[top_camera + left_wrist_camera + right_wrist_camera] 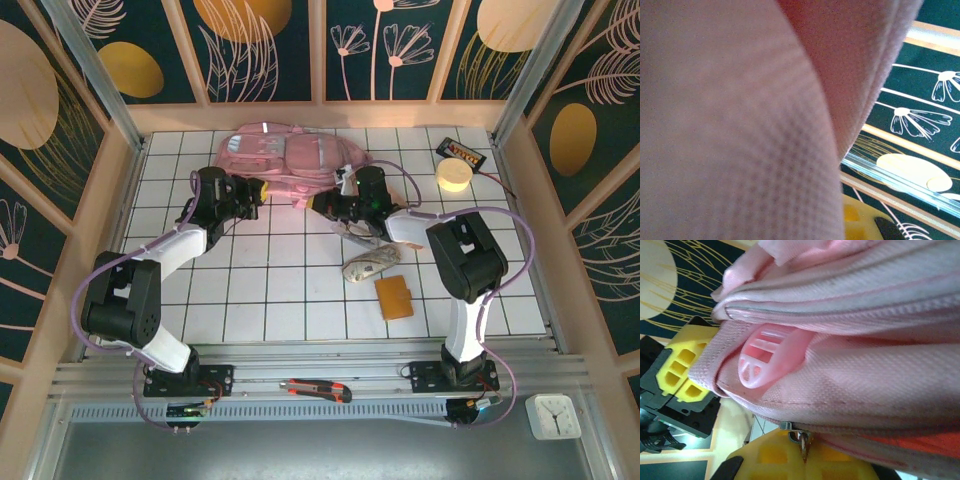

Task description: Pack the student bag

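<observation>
The student bag (290, 158), a large pink backpack, lies at the back centre of the tiled table. My left gripper (258, 192) is shut on the bag's near left edge. In the left wrist view pink weave (740, 125) covers the jaws, and one yellow finger (860, 220) shows at the bottom. My right gripper (318, 205) meets the bag from the right. Its yellow fingers (775, 460) are shut on the metal zipper pull (804, 442) under a seam. A pink plastic tab (765, 360) sits above it.
A grey patterned pouch (370, 266) and an orange wallet (394, 297) lie near the right arm. A pale yellow roll (454, 175) and a black box (462, 153) sit at the back right. A utility knife (315, 389) rests on the front rail, a white clock (553, 416) beyond it.
</observation>
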Motion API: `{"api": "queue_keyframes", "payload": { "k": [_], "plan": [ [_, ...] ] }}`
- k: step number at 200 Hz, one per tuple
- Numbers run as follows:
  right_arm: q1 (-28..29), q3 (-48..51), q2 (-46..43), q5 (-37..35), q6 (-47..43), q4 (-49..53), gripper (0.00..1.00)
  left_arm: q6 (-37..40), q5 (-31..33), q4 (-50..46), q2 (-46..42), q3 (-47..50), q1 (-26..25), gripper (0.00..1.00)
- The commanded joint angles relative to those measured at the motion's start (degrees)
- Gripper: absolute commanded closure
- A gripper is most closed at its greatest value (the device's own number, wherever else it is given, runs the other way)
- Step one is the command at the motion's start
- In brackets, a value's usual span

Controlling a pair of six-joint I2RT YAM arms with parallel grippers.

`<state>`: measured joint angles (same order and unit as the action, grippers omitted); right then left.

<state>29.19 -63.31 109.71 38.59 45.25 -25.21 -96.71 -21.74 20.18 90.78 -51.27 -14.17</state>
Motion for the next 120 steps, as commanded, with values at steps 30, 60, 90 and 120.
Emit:
{"api": "queue_keyframes", "payload": {
  "k": [30,60,90,120],
  "plan": [
    [-1.69,-5.69,-4.88,-6.59,-10.84,30.33,1.00,1.20,-4.10,4.55,-2.05,0.04,-0.02,1.00],
    [-3.52,-7.40,-5.34,-7.95,-18.12,41.35,1.00,8.24,-5.18,-1.09,-2.16,-0.24,3.36,1.00],
    [-6.87,-8.93,-4.05,-8.85,-23.13,46.92,1.00,11.00,-7.46,-2.97,-3.72,2.11,6.97,1.00],
    [-10.14,-12.89,-1.30,-10.00,-26.29,49.31,1.00,14.41,-9.54,-6.51,-4.39,2.99,8.39,1.00]
  ]
}}
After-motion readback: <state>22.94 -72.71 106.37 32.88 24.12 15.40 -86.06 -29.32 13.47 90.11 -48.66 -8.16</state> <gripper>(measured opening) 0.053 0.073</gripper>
